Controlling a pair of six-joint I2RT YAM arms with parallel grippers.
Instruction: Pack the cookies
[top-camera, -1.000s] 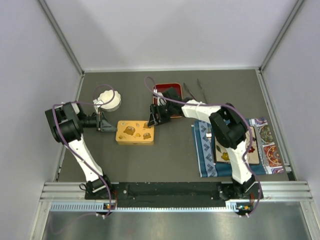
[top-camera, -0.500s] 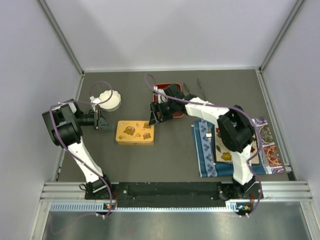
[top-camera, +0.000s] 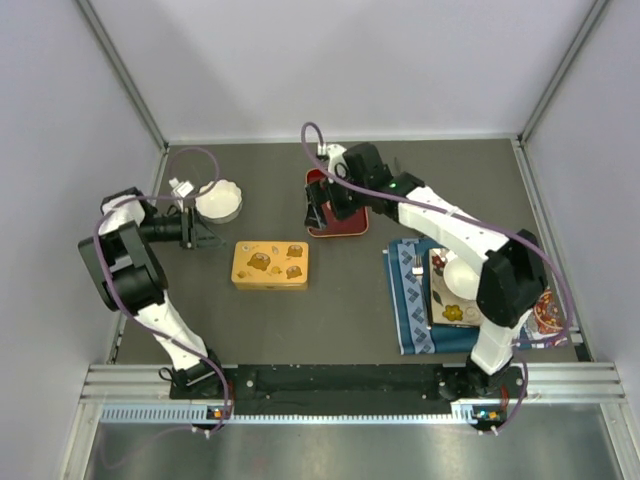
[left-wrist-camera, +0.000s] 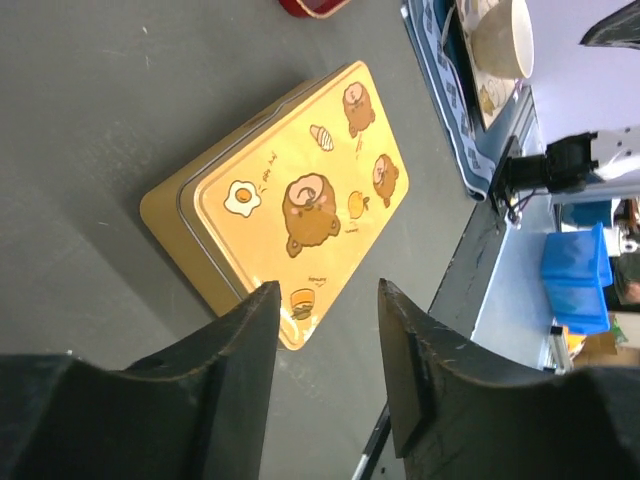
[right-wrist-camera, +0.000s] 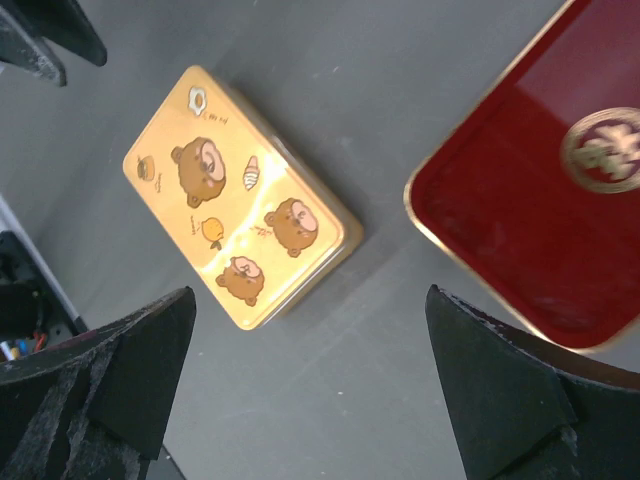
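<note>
Workspace: dark grey table (top-camera: 350, 300), both grippers unloaded.
A glossy red rectangular tray (right-wrist-camera: 520, 210) lies near a yellow rectangular metal tin with bear print (right-wrist-camera: 235, 195), apart from it; the tin's lid is on. The right gripper (right-wrist-camera: 310, 300) hovers by the tray's edge, jaws spread wide, gripping nothing. The left gripper (left-wrist-camera: 325, 300), left of the tin, has jaws partly apart, gripping nothing. Position of the cookies cannot be determined.

Tin (left-wrist-camera: 300, 200): yellow painted metal, smooth, glossy lid with printed bears.
Tray (right-wrist-camera: 540, 220): dark red, lacquer-like gloss, thin gold rim.
Worktop (top-camera: 350, 310): dark grey, matt, faintly speckled.
Mat (top-camera: 406, 300): blue patterned cloth, on the right.
Bowl (left-wrist-camera: 505, 40): cream, smooth, looks like glazed ceramic.
Left hand (left-wrist-camera: 326, 300): black plastic fingers (left-wrist-camera: 240, 350), matt, scuffed along the edges.
</note>
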